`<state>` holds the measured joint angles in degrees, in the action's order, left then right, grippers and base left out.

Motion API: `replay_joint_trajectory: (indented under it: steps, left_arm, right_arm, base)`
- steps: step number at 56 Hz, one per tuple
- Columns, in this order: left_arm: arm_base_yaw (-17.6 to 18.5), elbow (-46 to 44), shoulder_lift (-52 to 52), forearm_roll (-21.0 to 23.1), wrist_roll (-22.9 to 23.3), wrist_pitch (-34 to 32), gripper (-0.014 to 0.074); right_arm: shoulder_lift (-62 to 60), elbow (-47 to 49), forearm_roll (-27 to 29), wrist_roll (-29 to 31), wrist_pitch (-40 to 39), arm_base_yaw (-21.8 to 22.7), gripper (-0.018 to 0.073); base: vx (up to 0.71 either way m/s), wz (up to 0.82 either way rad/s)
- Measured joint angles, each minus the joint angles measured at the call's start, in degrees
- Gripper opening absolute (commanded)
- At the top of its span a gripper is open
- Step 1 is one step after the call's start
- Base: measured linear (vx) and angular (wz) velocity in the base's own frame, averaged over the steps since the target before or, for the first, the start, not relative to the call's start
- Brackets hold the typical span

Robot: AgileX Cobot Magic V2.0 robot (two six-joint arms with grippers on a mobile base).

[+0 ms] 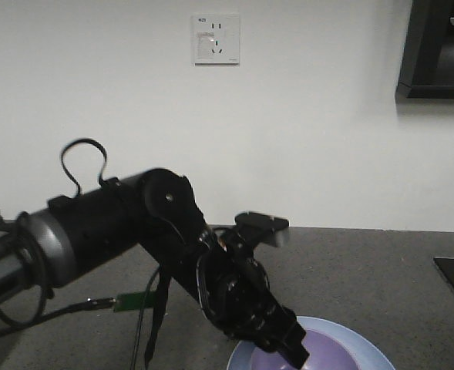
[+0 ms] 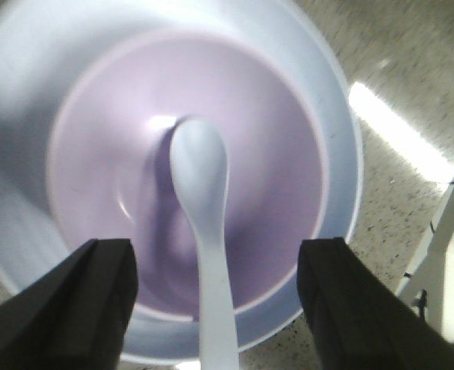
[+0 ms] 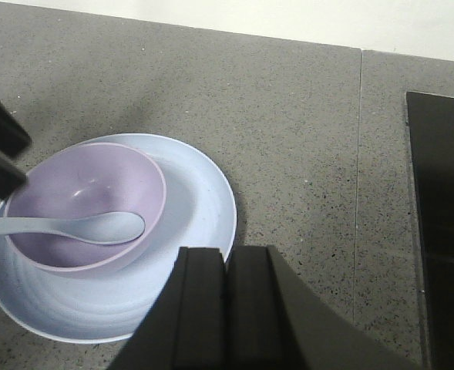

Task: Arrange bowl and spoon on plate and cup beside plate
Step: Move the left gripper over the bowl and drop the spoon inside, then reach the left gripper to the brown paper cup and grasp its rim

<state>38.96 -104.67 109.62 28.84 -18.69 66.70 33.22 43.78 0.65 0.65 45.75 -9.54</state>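
Grey speckled countertop (image 3: 211,85) fills most of the scene, with a plain white wall (image 1: 327,139) behind it. The left arm (image 1: 119,223), black with a grey sleeve and loose cables, reaches down from the left of the front view toward the plate at the bottom edge. A dark cabinet (image 1: 438,46) hangs in the top right corner. A glossy black cooktop (image 3: 442,231) is set into the counter, well to the side of the plate.

The plate (image 3: 203,193), light blue, sits flat on the counter. The bowl (image 3: 95,181), lavender, stands upright on the plate. In the right wrist view it is off centre, with more bare plate showing on the near and right sides. The spoon (image 3: 95,227), pale blue, has its scoop lying inside the bowl, hollow side up. Its handle rises over the bowl rim and runs out toward the left gripper.

The left gripper (image 2: 215,262) hovers right over the bowl with its jaws spread wide. Its black fingers (image 2: 95,293) stand on either side of the spoon handle with a clear gap on both sides, so it holds nothing. The right gripper (image 3: 227,258) hangs above the counter just beside the near edge of the plate. Its two fingers are pressed together with nothing between them.

A white wall socket (image 1: 216,38) sits high on the wall, centre-left.
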Motion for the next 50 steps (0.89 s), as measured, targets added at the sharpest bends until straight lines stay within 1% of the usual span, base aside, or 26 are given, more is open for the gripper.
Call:
replay_joint_trajectory:
  steps: [4,10,17,24,29,32,35,39,43,50]
  left_arm:
    - [0.0,-1.41,-2.98,-2.62,-0.01,0.18,0.0551]
    - [0.0,-2.5,-7.92,-9.76,1.09,0.31,0.0551]
    - [0.0,-2.63,-13.06,-22.2,5.89,3.3,0.0551]
    - [0.0,-1.36,-17.68,-36.88,12.11,5.34,0.0551]
    - [-0.05,1.38,-21.29,-43.62,14.9,5.54,0.0551]
    - [-0.5,3.9,-23.42,-46.44,16.46,5.66,0.0551]
    - [-1.2,6.4,-25.74,-47.77,17.92,5.66,0.0551]
    - [-3.1,10.4,-28.37,-49.27,19.73,5.66,0.0551]
    - [-6.55,15.16,-30.67,-51.3,21.08,5.66,0.0551]
    - [-12.43,22.43,-32.73,-52.42,21.56,5.66,0.0551]
  right_arm:
    - [0.0,0.0,0.0,0.0,0.05,0.0,-0.0009]
    - [0.0,0.0,0.0,-0.05,0.05,0.0,-0.0009]
    - [0.0,0.0,0.0,-0.05,0.16,0.0,-0.0009]
    - [0.0,0.0,-0.05,-0.05,0.22,0.0,-0.0009]
    - [0.0,0.0,-0.05,-0.06,0.22,0.0,-0.0009]
    - [0.0,0.0,-0.05,-0.06,0.22,0.0,-0.0009]
    - [0.0,0.0,-0.05,-0.06,0.22,0.0,-0.0009]
    - [0.0,0.0,-0.05,-0.06,0.22,0.0,-0.0009]
    - [0.0,0.0,-0.05,-0.06,0.22,0.0,-0.0009]
    - [0.0,0.0,-0.05,-0.01,0.22,0.0,-0.0009]
  base:
    - [0.0,0.0]
    - [0.0,0.0]
    - [0.0,0.0]
    - [0.0,0.0]
    - [0.0,0.0]
    - [0.0,0.0]
    - [0.0,0.0]
    - [0.0,0.0]
    - [0.0,0.0]
    - [0.0,0.0]
